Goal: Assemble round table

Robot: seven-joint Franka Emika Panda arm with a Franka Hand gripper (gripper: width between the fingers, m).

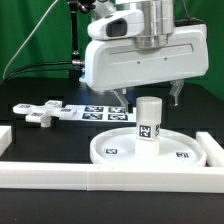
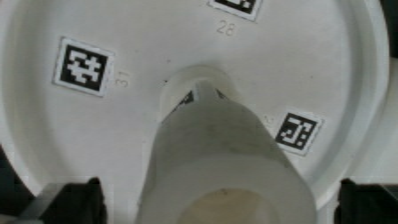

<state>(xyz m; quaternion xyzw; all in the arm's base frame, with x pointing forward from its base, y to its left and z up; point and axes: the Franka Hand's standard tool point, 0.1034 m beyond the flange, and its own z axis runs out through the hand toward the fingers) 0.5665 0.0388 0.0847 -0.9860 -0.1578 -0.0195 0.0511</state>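
The large round rimmed disc (image 1: 118,152) lies flat on the table near the front. In the wrist view the disc (image 2: 143,110) fills the frame, with square tags on it. The short cylindrical leg (image 1: 150,122) stands upright in the middle of the disc. My gripper (image 1: 150,98) hangs directly over the leg's top and is open, one finger on each side. From the wrist camera the leg (image 2: 214,150) rises toward the gripper (image 2: 217,203), and the dark fingers (image 2: 71,200) stand apart from it. The cross-shaped piece (image 1: 38,113) lies flat at the exterior view's left.
The marker board (image 1: 92,112) lies behind the disc. A long white border bar (image 1: 110,179) runs along the front. Shorter bars stand at the exterior view's left (image 1: 5,135) and right (image 1: 214,142). A green curtain and black cables hang at the back.
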